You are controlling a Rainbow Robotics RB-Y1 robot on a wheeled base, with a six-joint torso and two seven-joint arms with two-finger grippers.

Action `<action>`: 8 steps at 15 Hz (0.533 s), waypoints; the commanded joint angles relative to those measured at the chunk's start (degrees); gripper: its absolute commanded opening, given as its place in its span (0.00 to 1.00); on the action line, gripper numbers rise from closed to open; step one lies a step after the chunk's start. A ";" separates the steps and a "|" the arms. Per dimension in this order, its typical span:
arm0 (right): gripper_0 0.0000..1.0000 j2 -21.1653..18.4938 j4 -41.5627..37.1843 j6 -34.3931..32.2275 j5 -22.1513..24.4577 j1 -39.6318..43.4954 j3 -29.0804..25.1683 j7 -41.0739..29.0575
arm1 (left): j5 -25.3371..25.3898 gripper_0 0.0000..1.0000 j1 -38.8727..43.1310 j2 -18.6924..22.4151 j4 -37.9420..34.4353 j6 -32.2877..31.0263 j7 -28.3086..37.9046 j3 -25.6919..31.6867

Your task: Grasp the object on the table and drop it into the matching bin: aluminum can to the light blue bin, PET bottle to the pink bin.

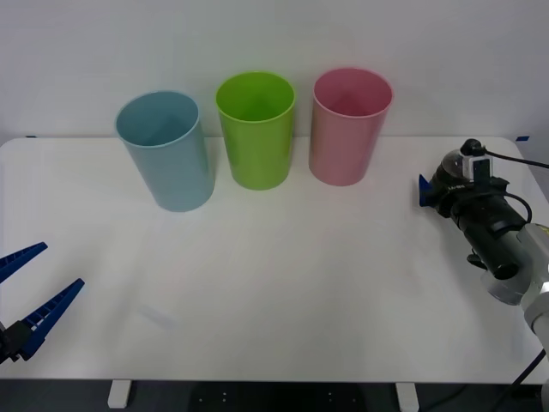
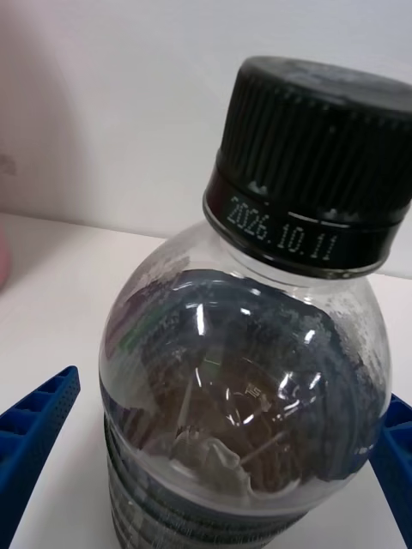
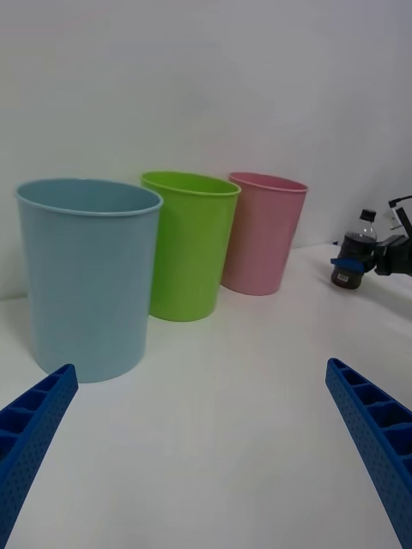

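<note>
With its blue fingers either side of the PET bottle (image 2: 249, 343), the right pincer (image 2: 223, 463) brackets it for grasping, not yet clamped. Left pincer (image 3: 202, 446) waits open above the surface (image 1: 283, 283), clear of the pink bin (image 1: 347, 129).

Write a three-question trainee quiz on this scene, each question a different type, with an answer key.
1. True or false: the PET bottle stands upright on the table between the fingers of the right gripper.
2. Multiple choice: which bin stands nearest the bottle? A) the light blue bin B) the lime green bin C) the pink bin
3. Fill in the blank: the left gripper sits open over the table's near-left corner, holding ____.

Key: 1 true; 2 C; 3 nothing.
</note>
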 commanded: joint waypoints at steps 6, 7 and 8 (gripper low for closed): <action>0.00 0.01 -0.04 0.01 -0.10 0.17 0.02 -0.14 | 0.00 1.00 0.00 0.00 0.00 0.00 0.00 0.00; 0.00 0.01 -0.30 -0.17 -0.10 0.17 0.10 -0.14 | 0.00 1.00 0.00 0.00 0.00 0.00 0.00 0.00; 0.00 0.01 -0.39 -0.78 -0.10 0.17 0.10 -0.22 | 0.00 1.00 0.00 0.00 0.00 0.00 0.00 0.00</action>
